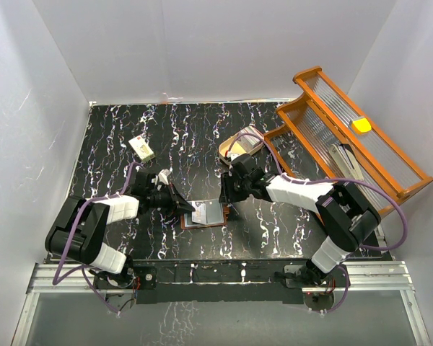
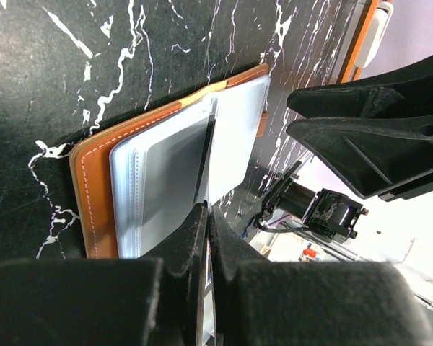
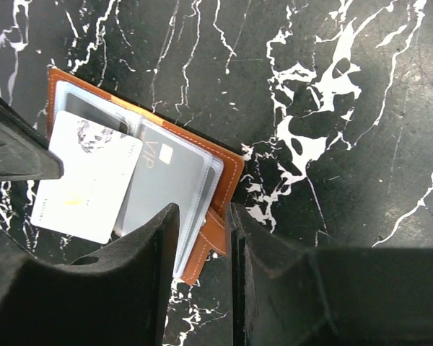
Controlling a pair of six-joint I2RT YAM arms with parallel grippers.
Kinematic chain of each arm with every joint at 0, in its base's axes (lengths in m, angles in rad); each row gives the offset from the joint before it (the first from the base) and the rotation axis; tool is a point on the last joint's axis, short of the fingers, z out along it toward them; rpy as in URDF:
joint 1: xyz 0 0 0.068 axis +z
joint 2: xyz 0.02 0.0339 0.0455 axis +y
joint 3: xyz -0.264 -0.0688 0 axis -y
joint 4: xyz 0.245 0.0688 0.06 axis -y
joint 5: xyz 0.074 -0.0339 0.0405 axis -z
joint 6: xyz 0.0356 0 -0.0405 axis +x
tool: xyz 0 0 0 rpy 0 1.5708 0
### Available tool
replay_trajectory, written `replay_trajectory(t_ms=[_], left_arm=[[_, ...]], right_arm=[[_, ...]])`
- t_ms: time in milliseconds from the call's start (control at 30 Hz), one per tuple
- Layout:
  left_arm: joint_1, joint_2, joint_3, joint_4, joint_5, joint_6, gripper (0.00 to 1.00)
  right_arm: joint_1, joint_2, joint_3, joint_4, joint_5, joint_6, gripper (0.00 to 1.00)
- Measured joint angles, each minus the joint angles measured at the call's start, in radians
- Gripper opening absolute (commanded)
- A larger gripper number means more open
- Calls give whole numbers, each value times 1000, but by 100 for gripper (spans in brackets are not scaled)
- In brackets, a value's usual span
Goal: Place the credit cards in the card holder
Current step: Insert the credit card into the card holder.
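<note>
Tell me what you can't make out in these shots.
Print on the white card: right wrist view, too small.
Whether the right tool grips the tab of the card holder: right wrist view, its own fingers cover the contact.
What lies in the tray: top view, too small, right arm overlaps it.

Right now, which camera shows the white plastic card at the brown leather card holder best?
The right wrist view: the white plastic card shows its whole printed face, overlapping the open brown leather card holder. The left wrist view sees the card at a steep angle, mostly as an edge. The top view shows only a small pale patch.
</note>
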Motion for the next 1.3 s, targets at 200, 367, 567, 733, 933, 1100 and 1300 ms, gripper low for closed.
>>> replay_trajectory(t_ms=[200,367,567,733,933,1100,1300], left_arm=[[0,5,-1,21,2,5,0],[0,8,-1,1,-13,37,0],[0,7,-1,-5,-24,60,0],[0,7,-2,-6,-29,72,0],[0,7,-17,-1,-29,51,0],[0,7,-51,41,-29,11,0],[-2,20,-68,95,-26,-21,0]], right_arm=[[0,-5,-27,43,-27,46,39],[1,-4,-66,68,-44,92,38],[1,29,-68,102,-56,103,33],[1,43,-68,117,-63,103,31],[0,52,-67,131,-68,101,29],[1,56,-68,146,-71,101,29],[1,57,-68,148,-71,100,28]])
